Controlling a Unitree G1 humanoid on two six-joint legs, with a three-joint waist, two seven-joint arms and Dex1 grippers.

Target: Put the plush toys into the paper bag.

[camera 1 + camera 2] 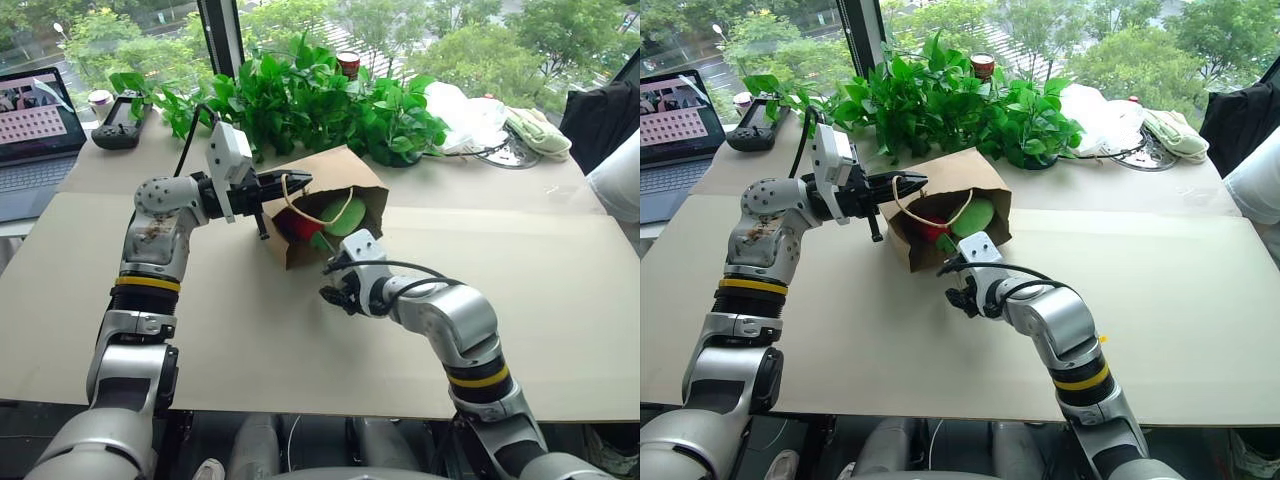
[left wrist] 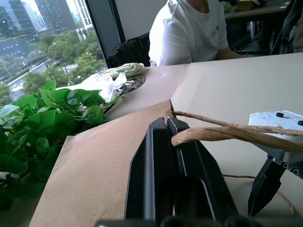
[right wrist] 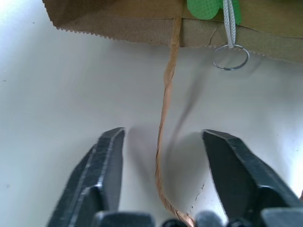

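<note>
Paper bag (image 1: 330, 195) lies on side mid-desk (image 1: 560, 300), toward far edge, mouth facing robot. Left gripper (image 1: 290, 184) clamped on upper handle (image 2: 222, 134), holding mouth open. Green plush toy (image 1: 346, 216) and red plush toy (image 1: 296, 224) sit inside. Right gripper (image 3: 163, 161) at mouth, fingers apart, empty, straddling lower handle (image 3: 166, 118).

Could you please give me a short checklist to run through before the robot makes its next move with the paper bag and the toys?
1. Left hand shut on the paper bag upper handle: ok.
2. Bag mouth held open: ok.
3. Green plush toy inside the bag: ok.
4. Red plush toy inside the bag: ok.
5. Right hand open and empty: ok; the lower handle runs between its fingers.
6. Toy's key ring fully inside: not ok, it lies outside the bag's rim.
</note>
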